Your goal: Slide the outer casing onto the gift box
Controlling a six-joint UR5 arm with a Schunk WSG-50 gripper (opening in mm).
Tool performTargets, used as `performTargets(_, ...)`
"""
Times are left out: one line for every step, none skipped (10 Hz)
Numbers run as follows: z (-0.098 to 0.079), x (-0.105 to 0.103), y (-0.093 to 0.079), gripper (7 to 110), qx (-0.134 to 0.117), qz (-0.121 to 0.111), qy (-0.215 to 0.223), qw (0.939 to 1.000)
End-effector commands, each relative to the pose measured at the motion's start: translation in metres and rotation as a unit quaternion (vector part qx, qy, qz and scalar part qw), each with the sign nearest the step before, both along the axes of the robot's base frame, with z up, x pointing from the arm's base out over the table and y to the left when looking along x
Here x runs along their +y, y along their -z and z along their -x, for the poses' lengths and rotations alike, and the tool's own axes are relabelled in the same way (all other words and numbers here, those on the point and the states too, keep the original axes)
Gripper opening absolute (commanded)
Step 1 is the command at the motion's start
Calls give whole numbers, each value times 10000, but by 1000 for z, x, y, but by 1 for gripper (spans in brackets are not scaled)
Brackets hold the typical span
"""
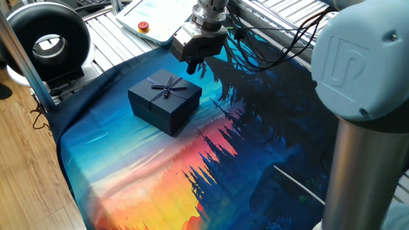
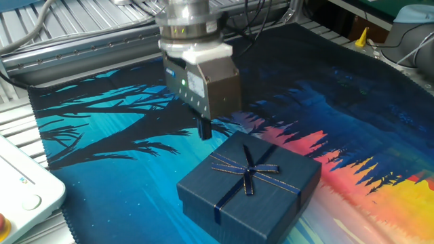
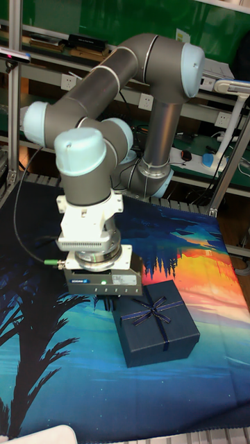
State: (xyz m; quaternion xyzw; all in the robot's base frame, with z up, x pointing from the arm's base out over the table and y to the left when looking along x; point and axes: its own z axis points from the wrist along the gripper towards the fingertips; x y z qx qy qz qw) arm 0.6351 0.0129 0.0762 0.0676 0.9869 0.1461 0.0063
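Observation:
The outer casing (image 1: 165, 101), a dark navy square cover with a thin ribbon bow on top, sits flat and level on the printed cloth. It also shows in the other fixed view (image 2: 251, 186) and in the tall view (image 3: 158, 329). The gift box is hidden; no bowless tray shows anywhere. My gripper (image 1: 195, 67) hangs in the air just beyond the casing's far corner, apart from it. Its dark fingers (image 2: 203, 127) show as one narrow pair held together, with nothing between them. In the tall view the gripper (image 3: 107, 300) is partly in front of the casing.
A white pendant with a red button (image 1: 144, 26) lies on the aluminium rails behind the cloth. A black ring-shaped device (image 1: 48, 38) stands at the far left. The cloth's edge (image 1: 64, 160) drops off above the wooden floor. Black cables (image 1: 268, 54) trail beside the arm.

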Motion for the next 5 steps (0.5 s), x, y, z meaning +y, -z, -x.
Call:
performTargets(4, 20, -16, 7, 151, -61, 389, 9991)
performTargets(3, 28, -18, 7, 166, -62, 440, 9989)
performTargets(4, 37, -19, 7, 206, -124, 484, 9985)
performTargets(6, 48, -19, 7, 270, -215, 544, 9979)
performTargets(8, 58, -16, 7, 297, -231, 599, 9975)
